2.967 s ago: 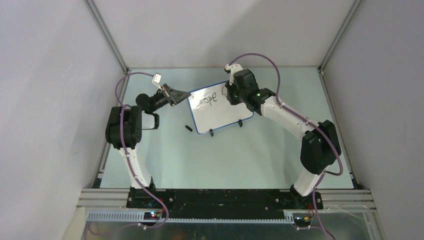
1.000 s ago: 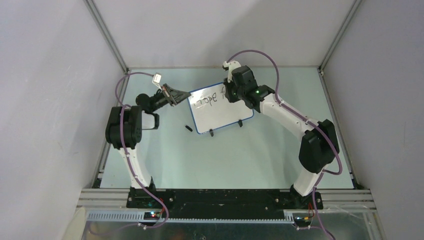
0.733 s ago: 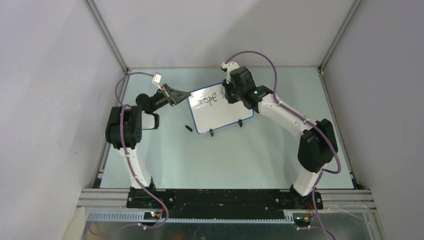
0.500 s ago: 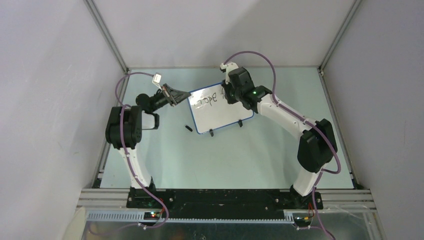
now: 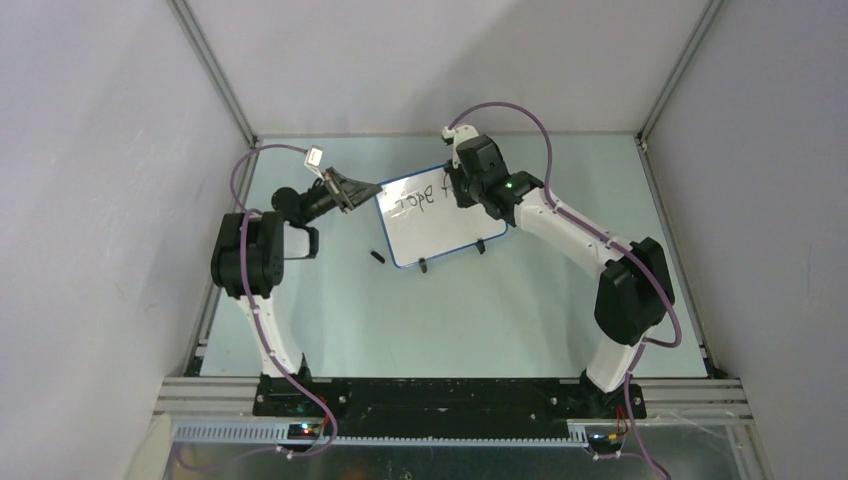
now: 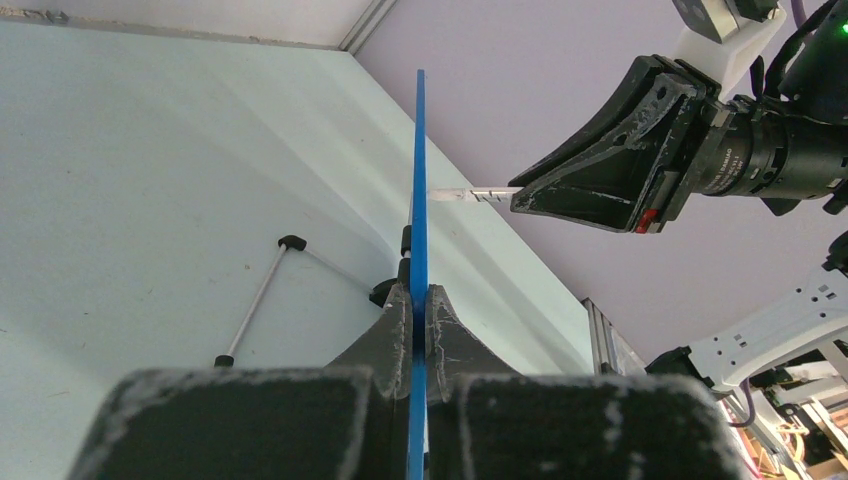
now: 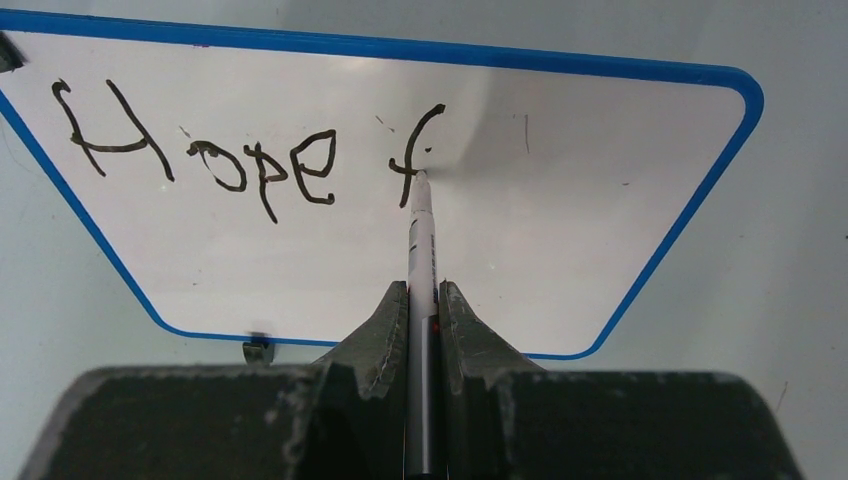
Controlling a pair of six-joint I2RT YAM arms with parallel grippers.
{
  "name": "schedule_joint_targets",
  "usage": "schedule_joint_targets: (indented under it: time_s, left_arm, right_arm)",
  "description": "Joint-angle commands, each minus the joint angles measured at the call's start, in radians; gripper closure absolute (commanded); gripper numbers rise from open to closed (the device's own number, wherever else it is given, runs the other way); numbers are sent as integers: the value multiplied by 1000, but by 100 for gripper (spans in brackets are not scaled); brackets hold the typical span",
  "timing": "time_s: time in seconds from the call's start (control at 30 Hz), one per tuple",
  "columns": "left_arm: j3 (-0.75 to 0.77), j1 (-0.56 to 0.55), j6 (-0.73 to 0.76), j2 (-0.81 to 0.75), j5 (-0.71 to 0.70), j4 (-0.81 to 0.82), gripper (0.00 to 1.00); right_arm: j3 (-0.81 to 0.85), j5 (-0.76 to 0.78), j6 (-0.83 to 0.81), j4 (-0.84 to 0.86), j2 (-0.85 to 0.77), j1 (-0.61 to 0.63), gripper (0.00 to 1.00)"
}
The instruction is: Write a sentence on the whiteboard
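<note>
With my left tool point(image 6: 418, 300) clamped on the edge of the whiteboard point(image 7: 560, 200) and my right tool point(image 7: 423, 300) pinching the marker point(image 7: 421, 235) at the sentence point(image 7: 200, 155)'s "f", I judge that pressing too hard could twist the board in that grip.

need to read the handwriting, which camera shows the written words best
The right wrist view: the sentence, "Hope f", faces the camera large and sharp on the whiteboard, with the marker tip at the f. The top external view shows it tiny; the left wrist view sees the whiteboard edge-on, no writing.
</note>
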Motion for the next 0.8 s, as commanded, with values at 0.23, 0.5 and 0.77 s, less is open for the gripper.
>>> schedule_joint_targets:
  time_s: [0.23, 0.5, 0.77]
  left_arm:
    - [21, -6, -1, -5, 35, 49, 100]
    - [22, -6, -1, -5, 33, 50, 100]
    - [21, -6, -1, -5, 33, 49, 100]
  right_arm:
    - [-43, -157, 10, 88, -117, -41, 100]
    - [-43, -160, 24, 80, -102, -65, 100]
    - [-32, -128, 16, 74, -80, -67, 100]
